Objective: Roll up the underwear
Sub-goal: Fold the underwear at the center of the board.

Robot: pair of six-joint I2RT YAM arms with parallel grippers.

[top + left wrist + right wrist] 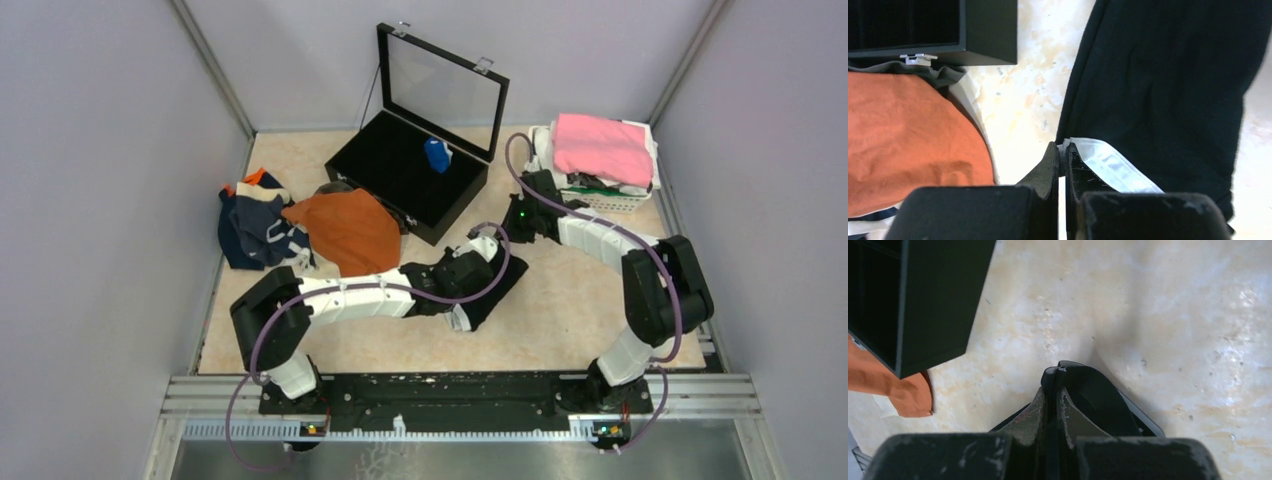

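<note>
Two tools are each pinched fully shut on the black pair (pixel 1168 90): the left tool (pixel 1062 159) nips only the edge of its white waistband (pixel 1108 165), and the right tool (pixel 1052 390) holds a thin dark fold, with the garment spread over the worktop (pixel 1148 315) just in front of the black case (pixel 990 30). Such shallow bites could slip if the arms pull apart or turn unevenly, leaving a loose, skewed roll. Against the case's front corner the rust-orange pair (pixel 908 140) lies close and might get dragged in.
</note>
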